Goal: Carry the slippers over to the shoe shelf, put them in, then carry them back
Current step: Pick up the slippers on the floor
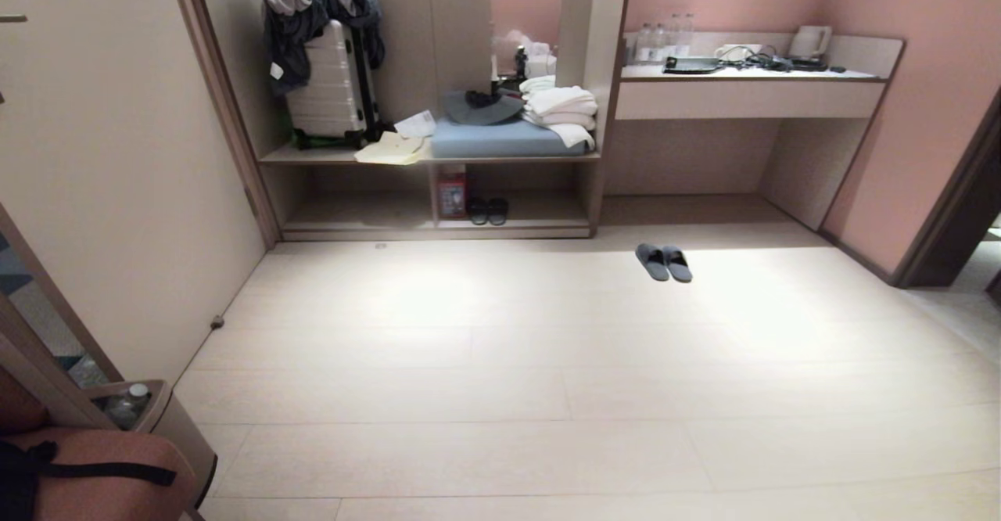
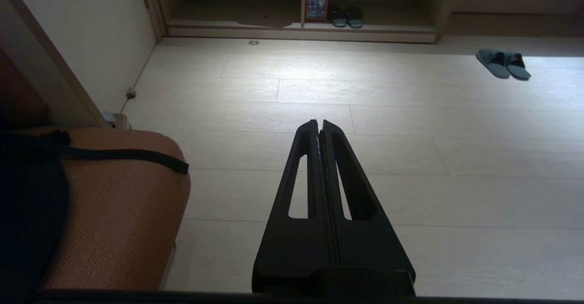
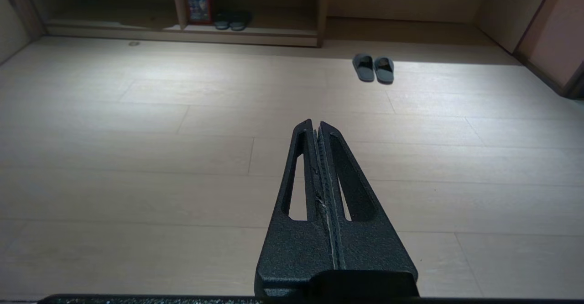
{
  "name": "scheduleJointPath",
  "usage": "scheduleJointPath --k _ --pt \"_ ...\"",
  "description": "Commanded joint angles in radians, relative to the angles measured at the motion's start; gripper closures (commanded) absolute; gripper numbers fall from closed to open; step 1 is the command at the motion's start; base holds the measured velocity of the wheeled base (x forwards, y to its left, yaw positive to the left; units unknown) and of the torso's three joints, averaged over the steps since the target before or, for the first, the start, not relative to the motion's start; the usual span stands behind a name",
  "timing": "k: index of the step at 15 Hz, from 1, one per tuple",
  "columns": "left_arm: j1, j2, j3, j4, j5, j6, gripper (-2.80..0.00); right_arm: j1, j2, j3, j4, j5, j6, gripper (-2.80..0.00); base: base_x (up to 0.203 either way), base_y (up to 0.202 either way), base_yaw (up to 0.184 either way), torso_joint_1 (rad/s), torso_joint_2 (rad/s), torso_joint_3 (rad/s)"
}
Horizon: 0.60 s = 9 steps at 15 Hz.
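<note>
We see the grey-blue fabric slippers (image 1: 664, 262) on pale floor (image 1: 500, 364), well apart from the beige wooden shoe shelf (image 1: 512, 224) holding black sandals (image 1: 488, 210). Our left gripper (image 2: 320, 122) and right gripper (image 3: 315, 123) are both pressed together, empty.

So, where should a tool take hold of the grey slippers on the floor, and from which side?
Probably at the wide bands over the insteps. The grey slippers lie flat on the floor, side by side and touching, toes away from the robot, in front of the desk recess. Coming from above, one tool could perhaps pinch both adjoining bands. Both tools are shut now and far away.

Open floor (image 1: 500, 364) around slippers (image 1: 664, 262); sandals (image 1: 488, 210) in shelf (image 1: 438, 228).
</note>
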<state>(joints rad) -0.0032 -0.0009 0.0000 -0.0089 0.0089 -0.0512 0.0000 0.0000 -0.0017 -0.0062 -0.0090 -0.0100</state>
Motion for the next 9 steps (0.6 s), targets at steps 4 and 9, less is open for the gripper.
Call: scheduleJointPath --k 4,9 --pt "0.000 0.001 0.000 0.001 0.000 0.001 0.00 0.000 0.000 0.000 0.000 0.000 -0.001 0.00 0.137 0.000 0.000 0.000 0.00 0.003" --pt "0.000 0.001 -0.003 0.007 0.000 0.002 0.00 0.000 0.000 0.000 0.000 0.000 -0.001 0.00 0.196 0.000 -0.001 0.003 0.00 0.003"
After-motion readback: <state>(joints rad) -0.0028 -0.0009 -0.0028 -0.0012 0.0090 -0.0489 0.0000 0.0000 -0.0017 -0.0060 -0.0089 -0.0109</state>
